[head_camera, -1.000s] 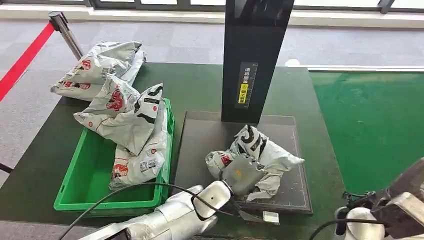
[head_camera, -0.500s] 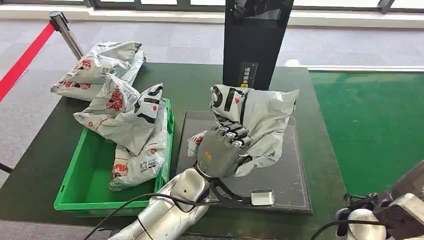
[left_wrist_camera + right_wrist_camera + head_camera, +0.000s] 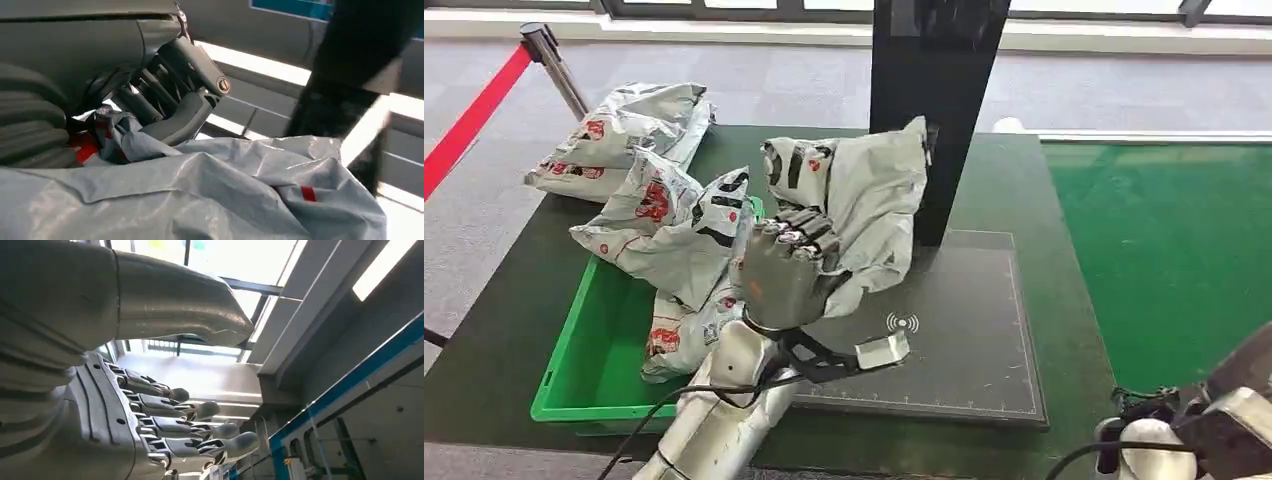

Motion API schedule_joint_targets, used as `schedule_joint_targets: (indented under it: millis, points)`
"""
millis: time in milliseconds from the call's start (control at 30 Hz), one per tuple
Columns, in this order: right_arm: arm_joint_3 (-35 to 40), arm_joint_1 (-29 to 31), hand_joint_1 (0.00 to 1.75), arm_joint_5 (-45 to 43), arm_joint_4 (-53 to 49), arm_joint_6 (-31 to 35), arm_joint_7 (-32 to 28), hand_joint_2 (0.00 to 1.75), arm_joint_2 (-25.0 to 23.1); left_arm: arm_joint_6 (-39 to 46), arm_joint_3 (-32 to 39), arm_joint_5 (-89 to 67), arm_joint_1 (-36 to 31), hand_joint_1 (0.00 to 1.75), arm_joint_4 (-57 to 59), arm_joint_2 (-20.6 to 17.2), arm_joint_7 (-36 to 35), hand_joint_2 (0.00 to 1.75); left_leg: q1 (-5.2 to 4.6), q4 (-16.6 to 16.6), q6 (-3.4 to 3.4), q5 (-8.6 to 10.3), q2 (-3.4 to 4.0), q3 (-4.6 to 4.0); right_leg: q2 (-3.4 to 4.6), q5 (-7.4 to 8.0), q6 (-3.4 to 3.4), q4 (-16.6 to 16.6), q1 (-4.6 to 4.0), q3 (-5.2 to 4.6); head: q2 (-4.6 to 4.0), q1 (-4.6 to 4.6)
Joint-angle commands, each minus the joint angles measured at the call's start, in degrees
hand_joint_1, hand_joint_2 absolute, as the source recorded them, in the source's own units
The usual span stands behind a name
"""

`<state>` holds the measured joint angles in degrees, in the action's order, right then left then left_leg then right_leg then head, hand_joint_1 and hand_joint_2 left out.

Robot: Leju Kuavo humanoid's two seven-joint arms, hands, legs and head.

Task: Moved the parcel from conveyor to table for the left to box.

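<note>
My left hand [image 3: 782,272] grips a crumpled grey parcel [image 3: 856,195] with black and red print and holds it in the air, over the left edge of the black scan pad [image 3: 964,340] and beside the green box [image 3: 599,345]. In the left wrist view the dark fingers [image 3: 167,92] clamp the grey parcel [image 3: 225,200]. My right hand [image 3: 150,425] is low at the right, palm bare, fingers straight and apart, holding nothing. The green conveyor [image 3: 1169,250] lies to the right of the table.
Several printed parcels [image 3: 689,250] are heaped in the green box and over its rim. More parcels [image 3: 624,130] are piled at the table's far left. A black scanner column [image 3: 934,100] stands behind the pad. A red barrier belt [image 3: 474,115] runs at the left.
My left hand has lifted the parcel off the scan pad and carried it up and to the left, toward the green box. The right arm has hardly moved.
</note>
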<state>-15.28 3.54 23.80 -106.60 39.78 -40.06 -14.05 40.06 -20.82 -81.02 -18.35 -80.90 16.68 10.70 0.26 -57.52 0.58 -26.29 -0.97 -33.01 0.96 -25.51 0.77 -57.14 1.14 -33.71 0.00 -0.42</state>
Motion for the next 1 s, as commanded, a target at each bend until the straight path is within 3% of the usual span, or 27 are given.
schedule_joint_targets:
  millis: [33,167,267,1000]
  points:
    - [-3.52,-0.28,0.00,-0.81,1.42,0.22,0.06,1.75,1.28,-0.06,30.31,12.94,2.76,1.75,-3.09,3.32,10.82,1.75,0.06,0.08,0.02,-0.01,0.24,0.13,0.09,0.05,-0.10,0.10,-0.09,0.07,0.00,0.00]
    - [-3.16,-0.98,0.00,1.28,0.44,0.22,0.06,1.75,0.71,-0.06,41.98,18.62,3.12,1.75,-0.75,3.32,11.72,1.75,0.09,0.13,0.03,0.00,0.26,0.21,0.12,0.04,-0.09,0.12,-0.10,0.12,0.00,-0.02]
    - [-2.60,-1.27,0.00,2.64,-0.49,0.22,0.06,1.75,0.00,-0.06,44.53,19.92,4.02,1.75,-0.71,3.32,12.34,1.75,0.11,0.14,0.02,-0.01,0.24,0.21,0.08,0.01,-0.10,0.11,-0.14,0.13,0.00,-0.02]
    - [-2.83,-2.66,0.00,2.98,-0.48,0.22,0.06,1.75,-0.10,-0.06,44.07,21.47,6.32,1.75,-4.69,3.32,9.84,1.75,0.12,0.07,0.01,0.00,0.03,0.07,-0.11,-0.03,-0.09,0.08,-0.14,0.11,0.00,-0.02]
